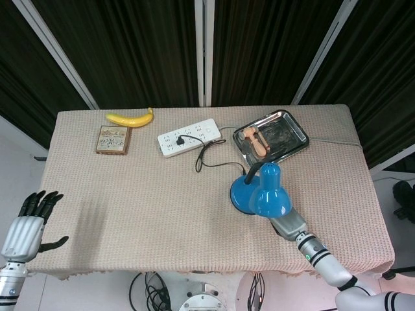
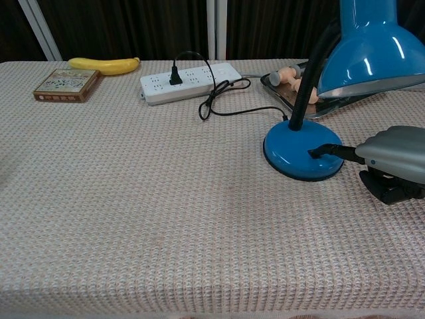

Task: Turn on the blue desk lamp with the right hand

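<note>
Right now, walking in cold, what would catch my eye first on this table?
The blue desk lamp at the right of the table, with the robot's right hand reaching a dark fingertip onto its round base. Behind it sits a metal tray and a white power strip with the lamp's black cord plugged in. At the far left lie a banana and a small box; the left hand hangs off the table's edge.
</note>
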`<state>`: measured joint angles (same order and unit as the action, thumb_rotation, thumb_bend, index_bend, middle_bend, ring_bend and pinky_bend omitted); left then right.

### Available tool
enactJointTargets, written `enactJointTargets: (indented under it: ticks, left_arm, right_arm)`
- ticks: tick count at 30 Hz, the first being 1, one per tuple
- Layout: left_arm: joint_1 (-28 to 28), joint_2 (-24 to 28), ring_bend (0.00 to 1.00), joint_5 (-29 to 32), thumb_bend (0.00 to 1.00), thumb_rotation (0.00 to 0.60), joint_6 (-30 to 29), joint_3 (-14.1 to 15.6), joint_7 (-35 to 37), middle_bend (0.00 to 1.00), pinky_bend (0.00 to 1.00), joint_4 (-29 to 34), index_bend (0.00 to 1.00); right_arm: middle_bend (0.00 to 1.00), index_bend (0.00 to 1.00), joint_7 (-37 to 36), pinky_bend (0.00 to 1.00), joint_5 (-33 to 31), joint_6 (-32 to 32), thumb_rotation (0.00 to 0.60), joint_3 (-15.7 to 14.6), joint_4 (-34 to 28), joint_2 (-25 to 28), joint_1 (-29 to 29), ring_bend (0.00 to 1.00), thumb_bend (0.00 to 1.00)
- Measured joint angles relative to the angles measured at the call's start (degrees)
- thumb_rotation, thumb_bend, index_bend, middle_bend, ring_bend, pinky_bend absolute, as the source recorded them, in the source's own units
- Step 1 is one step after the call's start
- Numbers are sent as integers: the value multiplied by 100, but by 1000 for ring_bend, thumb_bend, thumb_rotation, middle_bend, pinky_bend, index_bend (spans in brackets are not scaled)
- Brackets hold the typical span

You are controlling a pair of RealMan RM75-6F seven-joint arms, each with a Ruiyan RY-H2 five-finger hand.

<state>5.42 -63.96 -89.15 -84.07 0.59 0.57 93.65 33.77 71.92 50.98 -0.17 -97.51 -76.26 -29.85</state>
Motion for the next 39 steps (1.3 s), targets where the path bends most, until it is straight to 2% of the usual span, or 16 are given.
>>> enactJointTargets:
  ticks: [10, 16, 25, 29, 34, 36, 38, 39]
  left_arm:
    - [-19, 10, 0, -21, 28, 600, -29, 5, 4, 77, 0, 8, 123]
    - [-21, 19, 0, -24, 29, 600, -51, -11, -3, 77, 0, 24, 124]
    - [-33, 33, 0, -39, 29, 600, -74, -11, -15, 77, 0, 53, 123]
    - [-24, 27, 0, -40, 28, 600, -58, -12, -25, 77, 0, 55, 124]
    - [11, 6, 0, -79, 29, 600, -50, -32, -76, 77, 0, 98, 123]
    - [23, 1, 0, -92, 29, 600, -51, -39, -113, 77, 0, 124, 123]
    - [36, -1, 0, -98, 28, 600, -45, -47, -173, 77, 0, 160, 123]
    - [42, 0, 0, -99, 29, 600, -42, -52, -204, 77, 0, 175, 124]
  right_arm:
    - [1000, 55, 23, 988, -137, 68, 600, -144, 13, -45, -9, 995, 816]
    - [1000, 46, -205, 988, 156, 358, 600, -137, -43, 20, 48, 995, 811]
    - [1000, 47, -782, 976, 764, 1305, 600, -195, -180, 608, 463, 989, 795]
    - [1000, 59, -1280, 927, 935, 1969, 600, -261, -93, 970, 886, 966, 786]
    - [997, 84, -2052, 916, 932, 2705, 600, -298, 256, 1295, 1471, 954, 782]
    - [916, 84, -2407, 830, 902, 2975, 600, -285, 520, 1352, 1701, 873, 732]
    - [727, 70, -2773, 650, 900, 3263, 600, -249, 838, 1347, 1900, 703, 658]
    - [605, 49, -2926, 544, 905, 3398, 600, -226, 991, 1328, 1980, 587, 608]
